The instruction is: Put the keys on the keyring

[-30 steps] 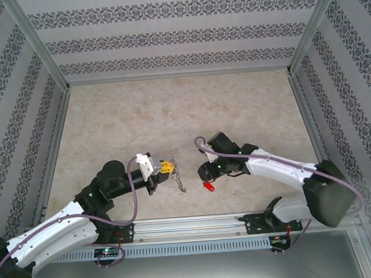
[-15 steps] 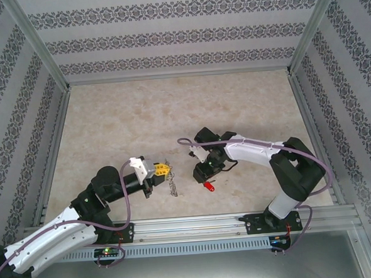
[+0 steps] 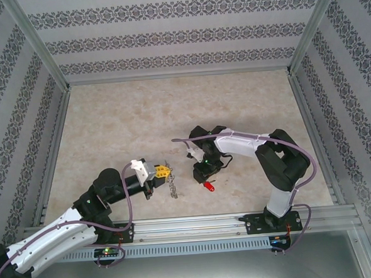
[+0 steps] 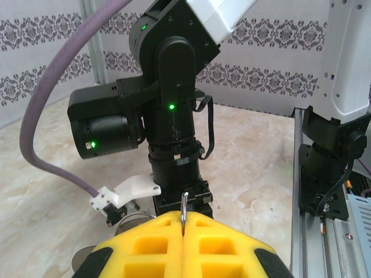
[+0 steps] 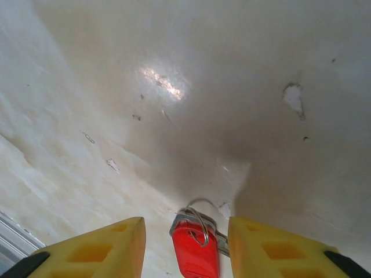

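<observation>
Now the left arm stretches out well above the table, left pincer point(image 4: 183, 223) clamped on the keyring point(image 4: 184, 204). The right arm folds downward, right pincer point(image 5: 185, 227) apart astride a red key point(image 5: 196, 255).

Tabletop point(image 3: 171, 108): pale beige stone-pattern slab with faint cream and tan veining and a slightly glossy finish. In the right wrist view one bright patch of glare point(image 5: 165, 83) shows, along with a small pale chip point(image 5: 294, 98) and a few dark specks and short scratches.

Lying on it, toward the near edge and right of centre: a key with a red plastic head point(image 3: 208, 187), flat on the surface. A thin silver wire ring point(image 5: 200, 223) passes through the hole in the head, and the grey metal blade points off to one side.

Left of the key, apart from it: a small silvery-grey chain-edged keyring point(image 3: 174, 187). It hangs from the left pincer; cannot tell whether its lowest end rests on the slab or hangs clear of it.
</observation>
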Available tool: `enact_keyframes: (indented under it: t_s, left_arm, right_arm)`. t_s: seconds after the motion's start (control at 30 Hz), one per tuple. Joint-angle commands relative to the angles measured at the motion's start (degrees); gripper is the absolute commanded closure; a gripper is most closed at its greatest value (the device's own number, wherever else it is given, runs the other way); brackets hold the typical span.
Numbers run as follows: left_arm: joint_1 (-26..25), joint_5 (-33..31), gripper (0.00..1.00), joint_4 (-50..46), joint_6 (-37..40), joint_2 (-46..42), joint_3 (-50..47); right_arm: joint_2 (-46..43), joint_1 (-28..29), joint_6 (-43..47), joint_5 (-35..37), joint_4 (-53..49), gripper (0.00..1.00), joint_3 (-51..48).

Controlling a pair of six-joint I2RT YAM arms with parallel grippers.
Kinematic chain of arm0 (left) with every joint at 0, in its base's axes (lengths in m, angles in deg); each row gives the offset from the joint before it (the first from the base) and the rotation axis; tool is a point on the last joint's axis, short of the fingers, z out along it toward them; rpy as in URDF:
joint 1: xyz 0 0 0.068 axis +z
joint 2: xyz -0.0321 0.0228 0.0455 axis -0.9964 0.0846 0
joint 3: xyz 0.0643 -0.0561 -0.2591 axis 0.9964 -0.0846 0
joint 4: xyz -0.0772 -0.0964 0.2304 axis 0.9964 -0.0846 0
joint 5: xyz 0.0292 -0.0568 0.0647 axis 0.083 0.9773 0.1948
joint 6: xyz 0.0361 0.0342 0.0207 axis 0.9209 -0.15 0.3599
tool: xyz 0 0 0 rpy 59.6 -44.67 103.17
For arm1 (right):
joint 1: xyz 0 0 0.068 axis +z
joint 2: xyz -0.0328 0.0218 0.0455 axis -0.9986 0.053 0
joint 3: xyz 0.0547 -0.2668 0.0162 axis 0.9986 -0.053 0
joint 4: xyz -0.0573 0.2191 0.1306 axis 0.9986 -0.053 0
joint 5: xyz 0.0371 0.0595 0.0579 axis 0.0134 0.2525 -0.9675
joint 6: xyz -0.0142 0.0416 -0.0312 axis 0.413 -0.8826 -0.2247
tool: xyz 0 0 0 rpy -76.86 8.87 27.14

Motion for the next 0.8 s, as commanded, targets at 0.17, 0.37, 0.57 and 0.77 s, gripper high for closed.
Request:
enact_keyframes:
  t_s: [0.17,0.37,0.57,0.77]
  left_arm:
    - [-0.73,1.77,1.00,5.73,0.50,-1.95,-1.16]
    - [-0.73,1.73,1.00,5.76,0.49,-2.40,-1.25]
    - [-0.73,1.63,1.00,5.90,0.42,-2.67,-1.33]
    - [-0.73,1.45,1.00,5.84,0.50,-2.27,-1.38]
  right_arm:
    - [3.70,0.25,1.72,2.12,-4.35,0.57,3.66]
    - [5.44,0.97,1.83,2.37,-4.69,0.61,5.17]
    - [4.89,1.33,1.76,2.50,-5.31,0.65,4.80]
    - [3.96,1.88,1.39,1.44,-5.27,0.67,4.54]
